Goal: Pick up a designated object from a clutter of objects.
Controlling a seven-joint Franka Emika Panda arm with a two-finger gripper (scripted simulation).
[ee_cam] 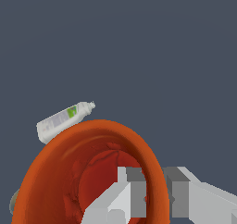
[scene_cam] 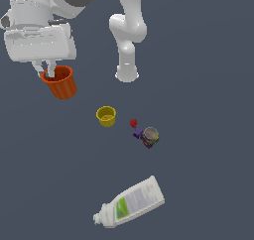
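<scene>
The grasp step looks done: the fingers (ee_cam: 139, 197) pinch the rim wall of the orange-red cup (scene_cam: 60, 82), one inside and one outside, and the cup hangs under the gripper (scene_cam: 45, 70) at the upper left of the exterior frame, seemingly off the counter (scene_cam: 208, 135). Next, I judge, comes a steady lift without tipping it. Left below are one yellow cup (scene_cam: 106, 116), one white bottle (scene_cam: 130, 202), one multicoloured can (scene_cam: 150, 137), one red bit (scene_cam: 133, 122) and one purple bit (scene_cam: 137, 133).

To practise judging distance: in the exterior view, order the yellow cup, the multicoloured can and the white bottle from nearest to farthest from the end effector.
From the end effector, gripping the orange-red cup:
1. Yellow cup, just below-right.
2. Multicoloured can, further right.
3. White bottle, lying near the bottom edge.
</scene>
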